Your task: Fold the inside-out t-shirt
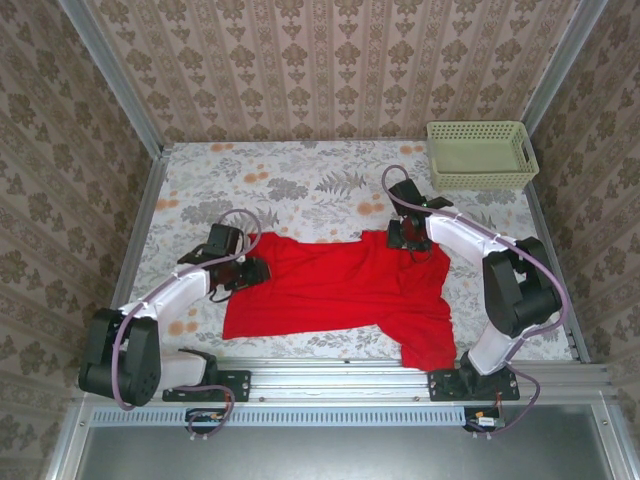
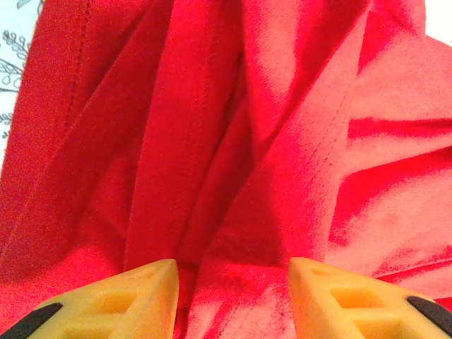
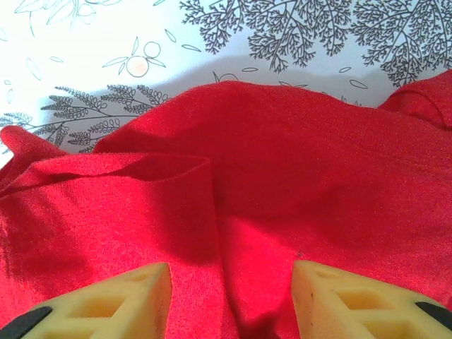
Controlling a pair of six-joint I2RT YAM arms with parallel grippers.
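One red t-shirt point(image 1: 340, 290) is spread low centre on the table point(image 1: 300, 190); one basket point(image 1: 480, 178) is seen upper right.
Two grippers are set on it: left gripper point(image 1: 247, 268) at its left edge, right gripper point(image 1: 405, 238) at its top edge, fingers of both spread.

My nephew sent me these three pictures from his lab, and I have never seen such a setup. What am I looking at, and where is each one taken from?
These are two robot arms bolted to the near edge of a flower-patterned table. The wide picture comes from a fixed camera above and behind them. It shows a red t-shirt spread out, with the left gripper at one far corner and the right gripper at the other. A pale green basket stands in the far right corner. The other two pictures come from a small camera on each wrist. The yellow wedges at the bottom are that arm's own fingers. In both close-ups the fingers stand apart over the red cloth, so nothing is pinched yet.
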